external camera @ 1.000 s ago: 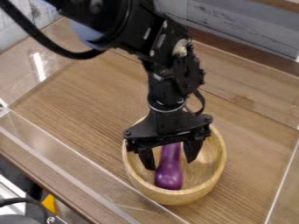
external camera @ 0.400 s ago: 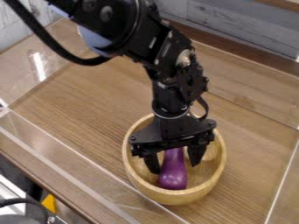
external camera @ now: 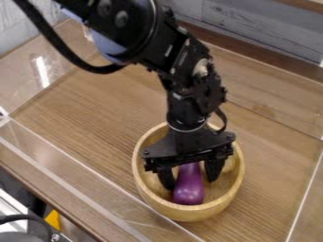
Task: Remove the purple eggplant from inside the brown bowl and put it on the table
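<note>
Camera view, lower right: my claw [external camera: 188,174] hangs wide open, gripping nothing, straddling the eggplant [external camera: 188,183], which lies in the bowl [external camera: 151,190], long axis up-down in frame.

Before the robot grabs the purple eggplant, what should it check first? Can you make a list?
1. Jaws wide open: ok. The black gripper has its jaws spread apart.
2. Jaws on either side of the glossy purple toy eggplant: ok, one finger on each side.
3. Eggplant inside the round light-brown wooden bowl: ok, it lies on the bottom.
4. Fingers clear of the bowl's rim: ok, both sit inside it.
5. Jaws low enough to grip: cannot tell from this view.
6. Free spot on the brown wood-grain table for setting it down: ok, bare wood left of the bowl.
</note>
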Robot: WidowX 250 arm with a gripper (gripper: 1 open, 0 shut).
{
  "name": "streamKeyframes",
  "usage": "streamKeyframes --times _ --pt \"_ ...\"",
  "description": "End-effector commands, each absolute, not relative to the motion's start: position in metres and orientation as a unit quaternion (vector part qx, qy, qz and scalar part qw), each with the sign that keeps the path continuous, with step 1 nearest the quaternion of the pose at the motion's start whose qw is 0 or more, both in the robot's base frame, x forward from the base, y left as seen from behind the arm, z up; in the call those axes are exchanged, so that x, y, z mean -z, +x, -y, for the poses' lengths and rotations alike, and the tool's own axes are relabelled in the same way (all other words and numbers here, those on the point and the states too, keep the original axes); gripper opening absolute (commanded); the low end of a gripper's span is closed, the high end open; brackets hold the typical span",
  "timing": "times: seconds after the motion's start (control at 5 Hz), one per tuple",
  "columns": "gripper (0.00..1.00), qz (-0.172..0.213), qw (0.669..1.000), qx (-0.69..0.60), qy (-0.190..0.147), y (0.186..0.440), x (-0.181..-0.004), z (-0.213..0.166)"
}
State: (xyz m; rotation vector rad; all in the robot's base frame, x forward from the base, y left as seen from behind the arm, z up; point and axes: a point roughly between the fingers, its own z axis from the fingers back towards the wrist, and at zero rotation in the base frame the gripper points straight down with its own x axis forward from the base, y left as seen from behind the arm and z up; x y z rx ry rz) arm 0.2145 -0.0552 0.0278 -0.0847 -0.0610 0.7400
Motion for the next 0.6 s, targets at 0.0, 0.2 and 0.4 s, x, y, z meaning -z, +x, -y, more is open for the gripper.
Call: streamKeyframes --times 0.0,0.2,0.4 --pt "1.0 0.039 0.931 -0.358 -0.051 0.2196 -0.0313 0.0582" --pt "0.0 0.039 0.931 -0.358 -0.053 0.2215 -0.0301 0.0587" --pt "0.0 0.034 0.931 -0.358 -0.057 0.2213 -0.0321 0.0598"
